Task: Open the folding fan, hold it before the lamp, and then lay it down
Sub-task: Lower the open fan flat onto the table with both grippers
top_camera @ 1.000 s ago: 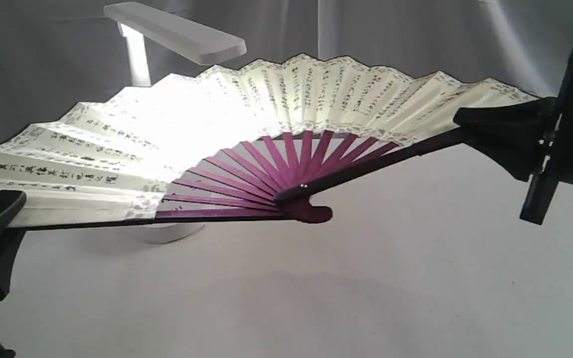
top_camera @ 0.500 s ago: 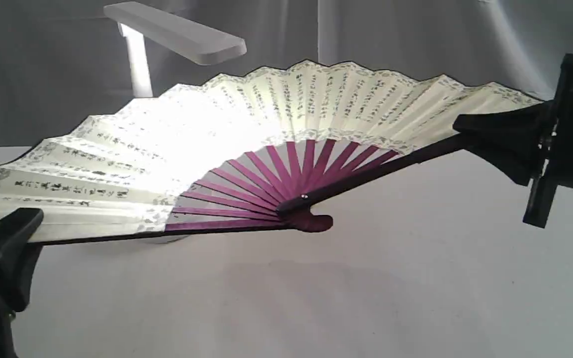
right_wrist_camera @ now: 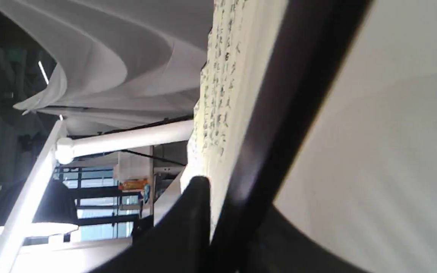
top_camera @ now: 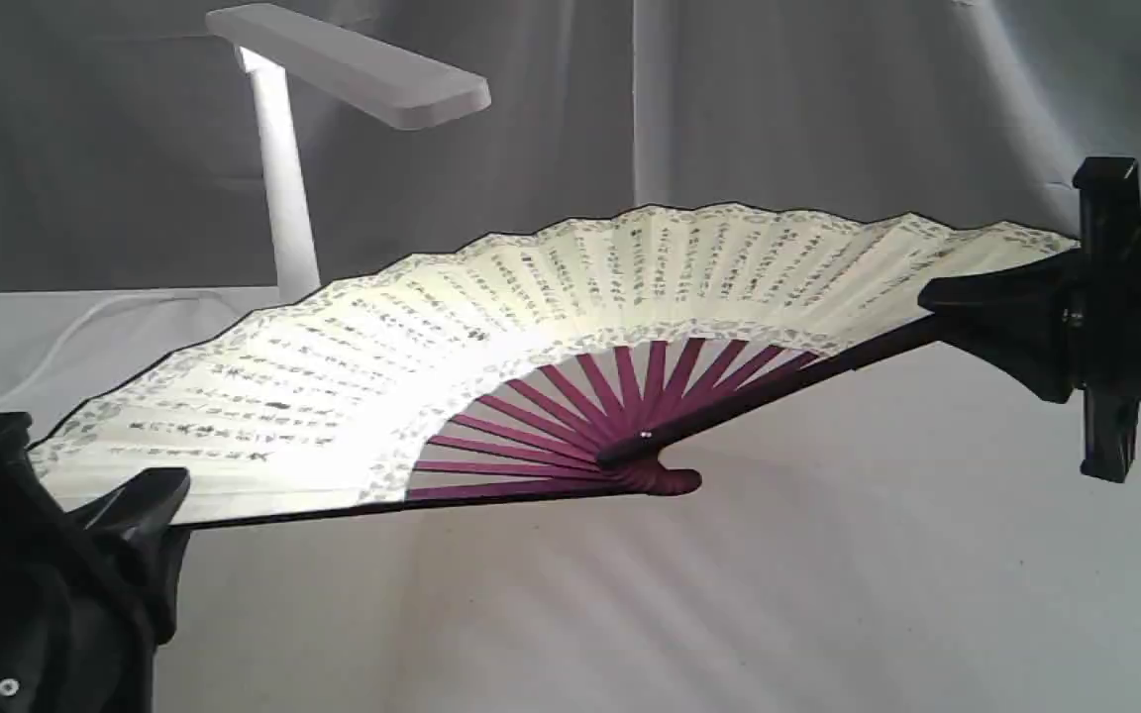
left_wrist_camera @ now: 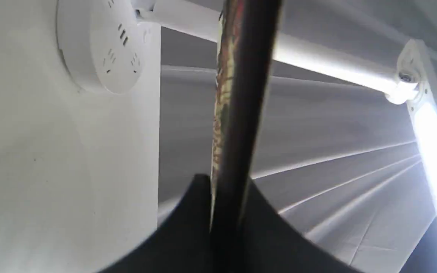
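The folding fan (top_camera: 551, 327) is spread wide open, cream paper with black writing and maroon ribs meeting at a pivot (top_camera: 645, 436) low over the white table. My left gripper (top_camera: 150, 500) is shut on the fan's left guard at the lower left. My right gripper (top_camera: 937, 302) is shut on the right guard at the right edge. Behind the fan stands the lamp (top_camera: 353, 64), lit, its stem (top_camera: 283, 178) showing above the paper. The left wrist view shows the dark guard (left_wrist_camera: 241, 113) pinched between the fingers, and the right wrist view shows the other guard (right_wrist_camera: 279, 125) likewise.
A white cloth (top_camera: 729, 614) covers the table, with grey drapes (top_camera: 778, 99) behind. The lamp's round base (left_wrist_camera: 101, 49) with sockets appears in the left wrist view. A white cord (top_camera: 55, 347) trails off to the left behind the fan.
Both grippers have lowered the fan and tipped it flatter toward the table. The bright glow of the lamp through the paper has gone, and more of the lamp's stem shows above it.
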`<action>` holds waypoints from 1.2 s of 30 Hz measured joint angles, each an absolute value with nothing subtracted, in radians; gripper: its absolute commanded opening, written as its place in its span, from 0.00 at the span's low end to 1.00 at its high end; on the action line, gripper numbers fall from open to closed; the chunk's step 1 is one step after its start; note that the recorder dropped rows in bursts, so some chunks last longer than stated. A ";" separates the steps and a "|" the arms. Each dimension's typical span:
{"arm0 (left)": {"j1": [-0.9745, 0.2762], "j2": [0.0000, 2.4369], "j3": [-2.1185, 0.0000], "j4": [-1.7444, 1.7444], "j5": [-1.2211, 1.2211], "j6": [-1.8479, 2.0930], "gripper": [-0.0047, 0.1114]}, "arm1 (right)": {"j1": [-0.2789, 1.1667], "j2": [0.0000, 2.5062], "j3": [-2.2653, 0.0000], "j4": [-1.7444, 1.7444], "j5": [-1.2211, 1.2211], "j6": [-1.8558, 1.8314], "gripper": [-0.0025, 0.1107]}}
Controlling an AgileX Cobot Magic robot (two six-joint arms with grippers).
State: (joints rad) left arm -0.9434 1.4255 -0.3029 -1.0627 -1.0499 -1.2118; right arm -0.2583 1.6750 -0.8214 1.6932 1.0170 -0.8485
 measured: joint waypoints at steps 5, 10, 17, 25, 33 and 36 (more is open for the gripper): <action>-0.943 1.521 -0.369 -1.072 -1.075 -1.214 0.04 | -0.260 1.675 -0.821 1.697 0.930 -0.842 0.02; -0.943 1.613 -0.425 -1.077 -1.075 -1.224 0.04 | -0.260 1.675 -0.821 1.689 0.843 -0.839 0.02; -0.943 1.703 -0.487 -1.077 -1.075 -1.233 0.04 | -0.264 1.675 -0.821 1.674 0.751 -0.835 0.02; -0.943 1.760 -0.539 -1.077 -1.019 -1.291 0.04 | -0.269 1.675 -0.823 1.634 0.669 -0.785 0.06; -0.939 1.779 -0.548 -1.043 -1.043 -1.314 0.04 | -0.270 1.675 -0.823 1.502 0.581 -0.794 0.46; -0.933 1.779 -0.548 -1.043 -1.047 -1.314 0.04 | -0.272 1.675 -0.823 1.454 0.558 -0.791 0.55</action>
